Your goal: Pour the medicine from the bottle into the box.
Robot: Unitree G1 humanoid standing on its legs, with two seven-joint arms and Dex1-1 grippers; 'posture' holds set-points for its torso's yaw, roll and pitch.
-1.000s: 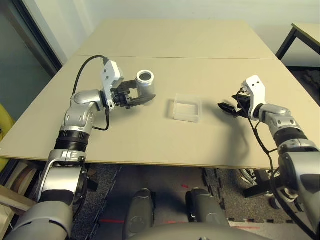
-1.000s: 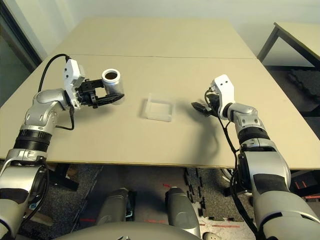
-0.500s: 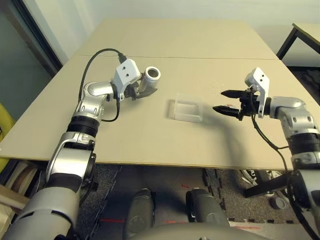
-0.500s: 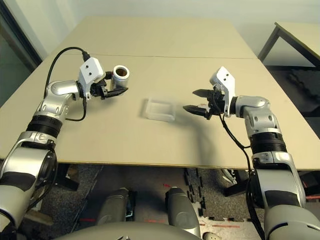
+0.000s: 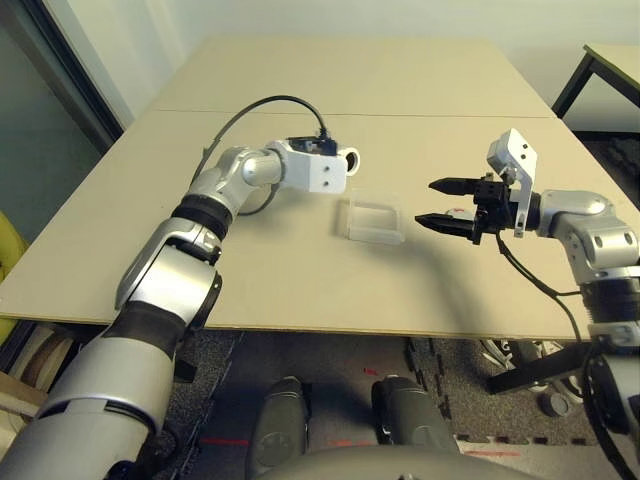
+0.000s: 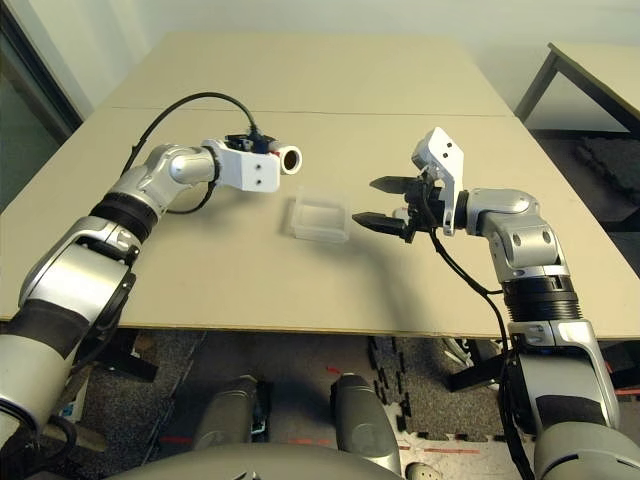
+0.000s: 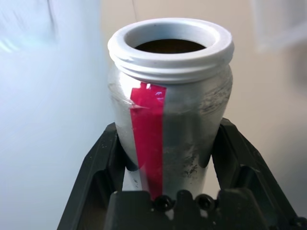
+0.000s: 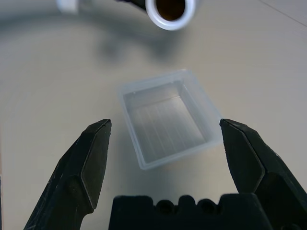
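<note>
Bottle, clenched in my left gripper, has swung sideways toward the box (uncapped); my right gripper gapes empty; pouring comes next.

1 bottle, 1 box, 2 tables

In the head views the left claw hides behind its wrist housing, leaving just the bottle mouth visible.

Left arm reaches over the table, holding the bottle tipped sideways, open mouth toward the clear box near it. Right gripper hovers just right of the box, jaws apart, empty.
</note>
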